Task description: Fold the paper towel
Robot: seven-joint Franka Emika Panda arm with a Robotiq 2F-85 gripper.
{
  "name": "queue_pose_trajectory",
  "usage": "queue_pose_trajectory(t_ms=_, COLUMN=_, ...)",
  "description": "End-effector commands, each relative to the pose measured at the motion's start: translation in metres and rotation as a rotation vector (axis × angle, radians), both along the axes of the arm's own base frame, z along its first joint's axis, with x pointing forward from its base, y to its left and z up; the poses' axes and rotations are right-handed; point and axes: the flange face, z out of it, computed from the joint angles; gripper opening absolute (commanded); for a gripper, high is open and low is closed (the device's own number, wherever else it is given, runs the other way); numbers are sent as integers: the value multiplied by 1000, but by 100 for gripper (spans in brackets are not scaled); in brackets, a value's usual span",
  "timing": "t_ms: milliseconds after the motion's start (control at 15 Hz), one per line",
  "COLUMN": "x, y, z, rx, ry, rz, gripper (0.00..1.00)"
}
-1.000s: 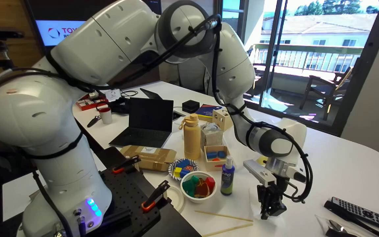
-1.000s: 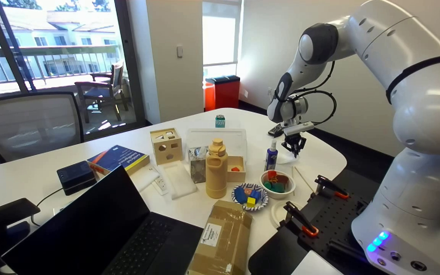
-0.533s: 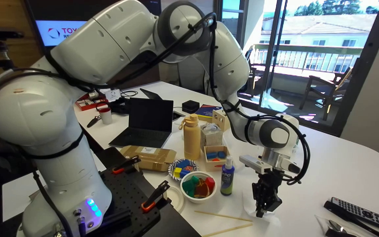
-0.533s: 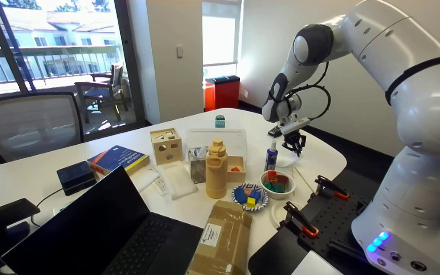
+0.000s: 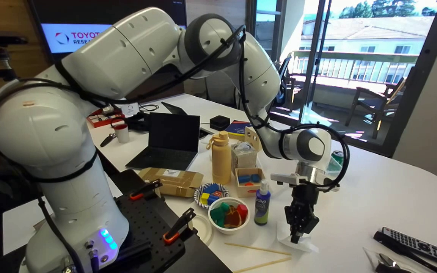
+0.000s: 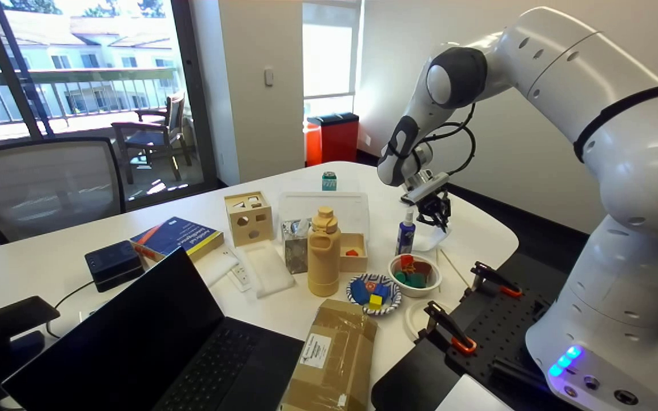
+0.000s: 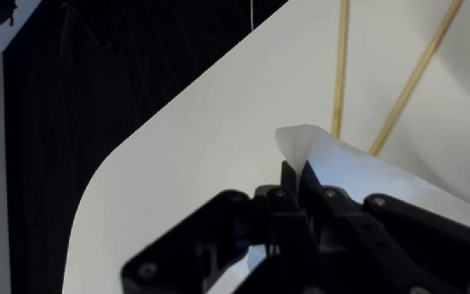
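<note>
Wrist view: the gripper [image 7: 297, 173] fills the lower part of the frame, its jaws all but together, a fold of the white paper towel [image 7: 341, 163] pinched between them and the rest of the sheet running to the right edge. In an exterior view, the arm [image 5: 207, 41] is arched from the left over top centre to the lower right, the gripper pointing down at the towel, just right of the spray bottle [image 5: 262, 204]. In an exterior view, the arm slants from the right edge, the towel right of centre on the table [image 6: 480, 240], its held edge raised.
</note>
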Motion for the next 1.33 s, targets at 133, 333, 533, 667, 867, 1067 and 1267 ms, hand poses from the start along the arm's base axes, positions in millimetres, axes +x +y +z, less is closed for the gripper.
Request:
queue_pose_trajectory(t_ms=133, x=18, y=14, z=-20, rx=-63, ry=81, rz=38, gripper=1)
queue_pose_trajectory(t_ms=333, x=25, y=17, z=-30, rx=-68, ry=56, rz=53, gripper=1)
queue_pose_trajectory(t_ms=533, x=30, y=19, z=-34, rx=-60, ry=41, rz=62, gripper=1)
queue_pose_trajectory(t_ms=667, x=34, y=21, z=-32, rx=-63, ry=34, rz=69, gripper=1)
queue_pose_trajectory(t_ms=867, x=39, y=25, z=-29, rx=-68, ry=28, rz=79, gripper=1)
queue_pose_trajectory(t_ms=1067, x=45, y=31, z=-28, rx=-70, ry=23, rz=89, gripper=1)
queue_pose_trajectory(t_ms=1267, x=49, y=42, z=-27, rx=-78, ry=29, rz=108, gripper=1)
